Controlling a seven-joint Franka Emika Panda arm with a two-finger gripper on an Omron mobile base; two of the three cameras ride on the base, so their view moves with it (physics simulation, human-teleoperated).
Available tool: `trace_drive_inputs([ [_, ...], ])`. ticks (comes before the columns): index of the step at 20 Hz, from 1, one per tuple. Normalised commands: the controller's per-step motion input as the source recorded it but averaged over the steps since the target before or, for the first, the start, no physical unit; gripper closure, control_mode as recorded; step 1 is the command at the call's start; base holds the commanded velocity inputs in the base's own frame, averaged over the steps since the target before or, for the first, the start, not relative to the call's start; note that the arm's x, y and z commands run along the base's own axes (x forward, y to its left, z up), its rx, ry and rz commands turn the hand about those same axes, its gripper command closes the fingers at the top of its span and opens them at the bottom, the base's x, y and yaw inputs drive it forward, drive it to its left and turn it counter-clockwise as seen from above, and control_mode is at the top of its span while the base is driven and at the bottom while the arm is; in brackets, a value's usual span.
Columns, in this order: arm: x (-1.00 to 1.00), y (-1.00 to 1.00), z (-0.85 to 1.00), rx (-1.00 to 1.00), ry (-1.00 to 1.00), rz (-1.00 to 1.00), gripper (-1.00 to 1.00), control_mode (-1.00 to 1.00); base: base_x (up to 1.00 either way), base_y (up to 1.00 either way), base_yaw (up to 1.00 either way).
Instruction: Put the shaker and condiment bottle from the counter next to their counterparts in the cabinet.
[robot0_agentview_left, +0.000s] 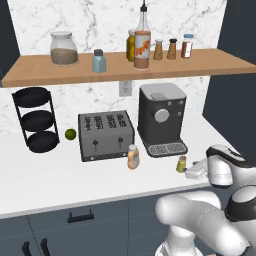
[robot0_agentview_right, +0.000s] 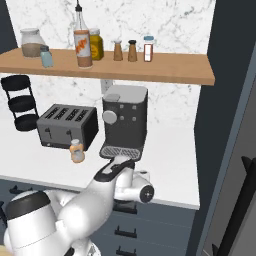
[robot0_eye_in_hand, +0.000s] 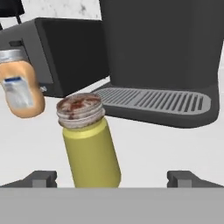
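The yellow-green shaker (robot0_eye_in_hand: 89, 148) with its grey cap stands upright on the white counter (robot0_agentview_left: 50, 185), close in front of my gripper (robot0_eye_in_hand: 113, 179). It sits between the two open fingertips (robot0_eye_in_hand: 43, 178), left of centre, and nothing is gripped. From the left base view, the shaker (robot0_agentview_left: 181, 164) is just left of my gripper (robot0_agentview_left: 190, 172). The peach-orange condiment bottle (robot0_agentview_left: 132, 157) (robot0_eye_in_hand: 21, 92) (robot0_agentview_right: 76, 151) stands further left, before the toaster. On the cabinet shelf (robot0_agentview_left: 200, 62) are the pale blue shaker (robot0_agentview_left: 99, 61) (robot0_agentview_right: 46, 56) and the tall orange-labelled bottle (robot0_agentview_left: 142, 45) (robot0_agentview_right: 83, 42).
A toaster (robot0_agentview_left: 106, 134) and a dark coffee machine (robot0_agentview_left: 161, 117) stand at the back of the counter behind both items. A black three-tier rack (robot0_agentview_left: 36, 119) and a lime (robot0_agentview_left: 70, 134) are at the left. The shelf also carries a glass jar (robot0_agentview_left: 63, 48) and brown shakers (robot0_agentview_left: 165, 49).
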Motion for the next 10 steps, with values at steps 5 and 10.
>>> trace_drive_inputs([
  [5, 0.17, 0.00, -0.22, 0.06, 0.05, 0.00, -1.00, -1.00, 0.00, 0.00, 0.00],
  [10, 0.01, 0.02, -0.16, 0.08, -0.01, 0.04, -1.00, -1.00, 0.00, 0.00, 0.00],
])
